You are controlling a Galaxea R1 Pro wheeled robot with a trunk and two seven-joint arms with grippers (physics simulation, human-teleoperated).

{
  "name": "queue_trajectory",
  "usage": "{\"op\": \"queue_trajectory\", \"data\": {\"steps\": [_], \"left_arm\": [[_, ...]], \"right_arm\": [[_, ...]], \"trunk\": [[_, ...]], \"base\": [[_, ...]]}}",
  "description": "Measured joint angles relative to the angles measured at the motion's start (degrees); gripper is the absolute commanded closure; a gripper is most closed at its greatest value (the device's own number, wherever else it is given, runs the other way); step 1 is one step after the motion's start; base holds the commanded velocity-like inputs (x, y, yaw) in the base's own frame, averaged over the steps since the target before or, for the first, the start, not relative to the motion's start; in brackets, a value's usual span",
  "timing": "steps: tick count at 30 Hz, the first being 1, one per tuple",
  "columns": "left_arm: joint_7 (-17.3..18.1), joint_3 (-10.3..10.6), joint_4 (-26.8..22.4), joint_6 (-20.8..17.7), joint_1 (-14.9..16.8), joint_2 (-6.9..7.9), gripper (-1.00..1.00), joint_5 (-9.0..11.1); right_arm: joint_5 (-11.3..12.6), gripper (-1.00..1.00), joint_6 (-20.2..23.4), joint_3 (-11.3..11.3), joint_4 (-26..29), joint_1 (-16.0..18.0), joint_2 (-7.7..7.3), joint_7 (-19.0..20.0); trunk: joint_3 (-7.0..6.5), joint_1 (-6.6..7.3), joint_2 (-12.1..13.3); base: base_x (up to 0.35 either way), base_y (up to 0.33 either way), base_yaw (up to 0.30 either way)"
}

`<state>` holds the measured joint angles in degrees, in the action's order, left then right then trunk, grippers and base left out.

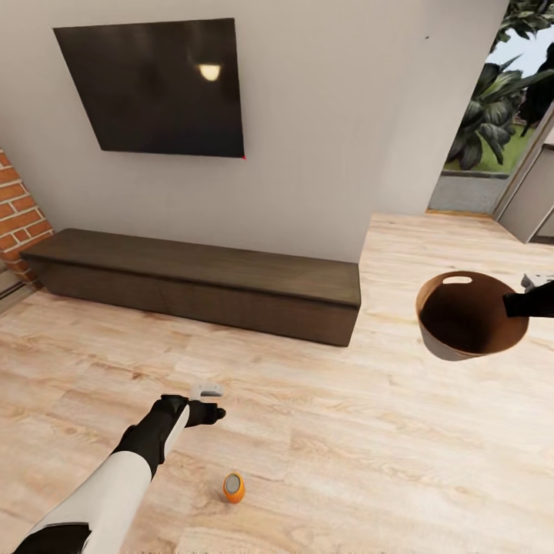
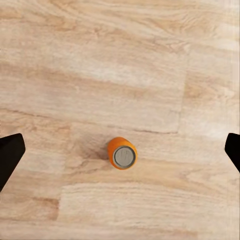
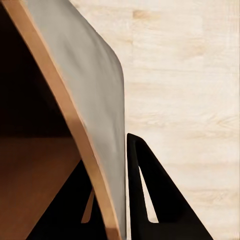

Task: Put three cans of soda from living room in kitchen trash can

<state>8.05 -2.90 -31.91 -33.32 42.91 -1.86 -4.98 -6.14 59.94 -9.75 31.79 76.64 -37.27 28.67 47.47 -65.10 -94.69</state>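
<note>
Pale wooden floor (image 1: 323, 431) covers the room, and behind it a grey wall (image 1: 323, 115) carries a dark screen (image 1: 154, 85), with a long low dark bench (image 1: 200, 281) standing below it and a piece of brick wall (image 1: 19, 211) at the far left. At the right an opening shows green plants (image 1: 492, 108) outside. The right gripper (image 3: 125, 190) holds the tash can (image 1: 471, 314) in the air by its rim: in the right wrist view one black finger (image 3: 155, 195) lies on the grey outer side and the other sits on the brown inner side, so the wall of the can is pinched between them. The can is tilted with its brown inside turned to the head camera, and its oval handle slot is on the side far from the gripper. The left arm (image 1: 115, 477) reaches forward and down over the floor, and the left gripper (image 1: 211, 404) stands wide, its two dark fingertips (image 2: 10, 155) well apart at the edges of the left wrist view. One orange can of soda (image 1: 234, 488) stands upright on the floor. It is under the left gripper, about midway between the two fingertips in the wrist view, and not touched by them.
</note>
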Motion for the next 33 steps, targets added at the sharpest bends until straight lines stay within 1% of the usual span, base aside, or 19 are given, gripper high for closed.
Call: {"op": "queue_trajectory", "data": {"steps": [2,6,10,15,19,23,33], "left_arm": [[-0.2,0.0,0.0,0.1,0.0,-0.01,-1.00,0.0],[-0.4,0.0,0.0,0.3,0.0,-0.04,-1.00,0.2],[-0.3,0.0,0.1,0.4,0.0,-0.11,-1.00,0.3],[-0.4,0.0,0.1,0.6,0.0,-0.54,-1.00,0.3],[-0.4,0.0,0.1,0.6,0.0,-0.65,-1.00,0.2],[-0.5,0.0,0.1,0.6,0.0,-0.73,-1.00,0.2],[-0.5,0.0,0.1,0.6,0.0,-0.78,-1.00,0.2]], "right_arm": [[-0.2,1.00,0.0,0.0,0.0,0.1,0.01,0.0],[-2.1,1.00,-0.1,0.0,0.0,0.2,0.18,0.0],[-1.4,1.00,0.1,0.0,0.0,0.2,0.09,0.0],[-2.2,1.00,-0.1,0.0,0.0,0.2,0.05,0.0],[-1.7,1.00,0.0,0.0,0.0,0.2,0.05,0.0],[-2.1,1.00,0.0,0.0,0.0,0.2,0.08,0.0],[-2.0,1.00,0.0,0.0,0.0,0.2,0.10,0.0]], "trunk": [[0.54,-0.44,-0.8],[1.62,-1.32,-2.4],[2.70,-2.20,-4.0],[4.05,-3.30,-6.0],[5.13,-4.17,-7.6],[6.22,-5.05,-9.2],[8.92,-7.25,-13.2]], "base": [[0.000,0.000,0.000],[0.000,0.000,0.000],[0.000,0.000,0.000],[0.000,0.000,0.000],[0.000,0.000,0.000],[0.000,0.000,0.000],[0.000,0.000,0.000]]}}
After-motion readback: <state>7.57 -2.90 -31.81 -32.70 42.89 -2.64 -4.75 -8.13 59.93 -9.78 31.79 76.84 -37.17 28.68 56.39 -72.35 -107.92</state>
